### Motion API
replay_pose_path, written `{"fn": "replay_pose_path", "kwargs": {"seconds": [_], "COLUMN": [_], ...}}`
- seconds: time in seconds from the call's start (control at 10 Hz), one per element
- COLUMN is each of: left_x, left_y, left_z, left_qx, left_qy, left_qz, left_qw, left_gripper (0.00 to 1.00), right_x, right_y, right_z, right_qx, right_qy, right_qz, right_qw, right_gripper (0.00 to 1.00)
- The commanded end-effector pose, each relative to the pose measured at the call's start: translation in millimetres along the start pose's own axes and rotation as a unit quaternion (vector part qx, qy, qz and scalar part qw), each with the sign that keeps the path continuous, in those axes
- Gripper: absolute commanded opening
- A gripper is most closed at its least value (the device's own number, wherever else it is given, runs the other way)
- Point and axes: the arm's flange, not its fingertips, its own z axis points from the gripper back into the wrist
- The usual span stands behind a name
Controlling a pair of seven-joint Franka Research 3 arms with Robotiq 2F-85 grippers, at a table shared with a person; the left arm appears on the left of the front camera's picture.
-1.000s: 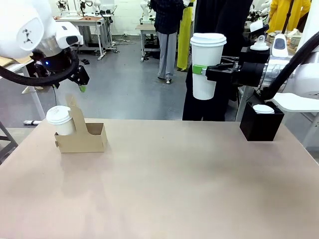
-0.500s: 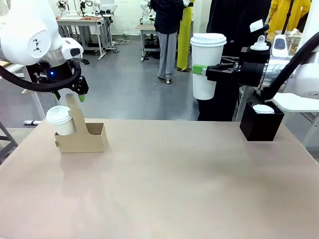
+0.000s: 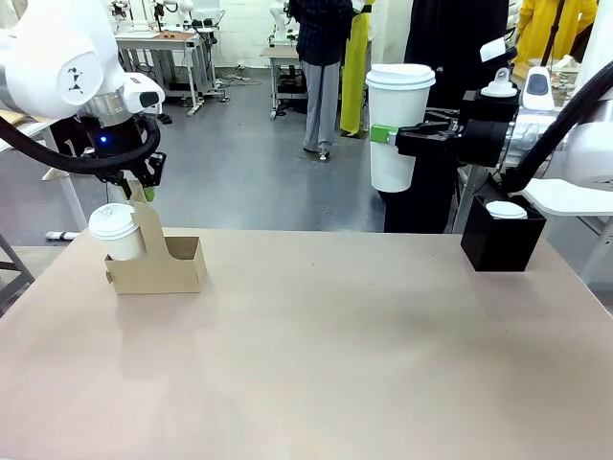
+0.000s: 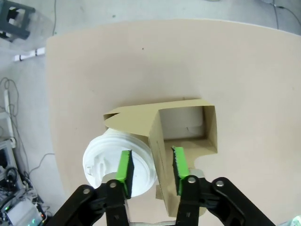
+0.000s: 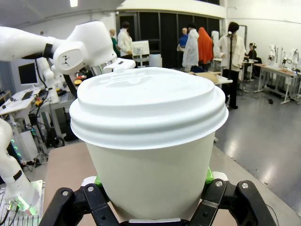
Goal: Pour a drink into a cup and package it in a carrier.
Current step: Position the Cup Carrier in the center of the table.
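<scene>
The brown cardboard carrier stands at the table's far left with a white lidded cup in one slot. Its other slot is empty. My left gripper hangs open just above the carrier's tall handle panel; in the left wrist view its green pads straddle that panel, one over the cup's lid. My right gripper is shut on a tall white lidded cup held upright in the air at the far right; the same cup looms large before that gripper. The press pot with the drink is out of view.
A small black open box with a white lid on top stands at the table's far right corner. The tan table stretches wide between carrier and box. People stand beyond the far edge, by other workbenches.
My left gripper has come down and slightly right, closer to the top of the carrier's handle panel. The right arm and its cup have stayed put.
</scene>
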Motion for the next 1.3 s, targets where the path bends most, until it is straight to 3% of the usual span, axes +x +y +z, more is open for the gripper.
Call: {"fn": "replay_pose_path", "kwargs": {"seconds": [0.0, 0.8, 0.9, 1.2], "left_x": [6, 2, 3, -17], "left_y": [1, -3, -6, -32], "left_z": [-3, -10, -9, 55], "left_qx": [-0.012, -0.003, -0.003, -0.012], "left_qy": [0.008, 0.008, 0.007, -0.033], "left_qz": [0.007, -0.001, -0.004, 0.002], "left_qw": [1.000, 1.000, 1.000, 0.999], "left_gripper": [0.03, 0.00, 0.04, 0.02], "right_x": [2, 2, 2, 2], "right_y": [2, 2, 2, 2], "right_z": [0, 0, 0, 0], "right_qx": [-0.005, -0.005, -0.005, -0.005], "right_qy": [0.000, 0.000, 0.000, 0.000], "right_qz": [-0.002, -0.002, -0.002, -0.002], "right_qw": [1.000, 1.000, 1.000, 1.000], "right_gripper": [0.80, 0.80, 0.80, 0.80]}}
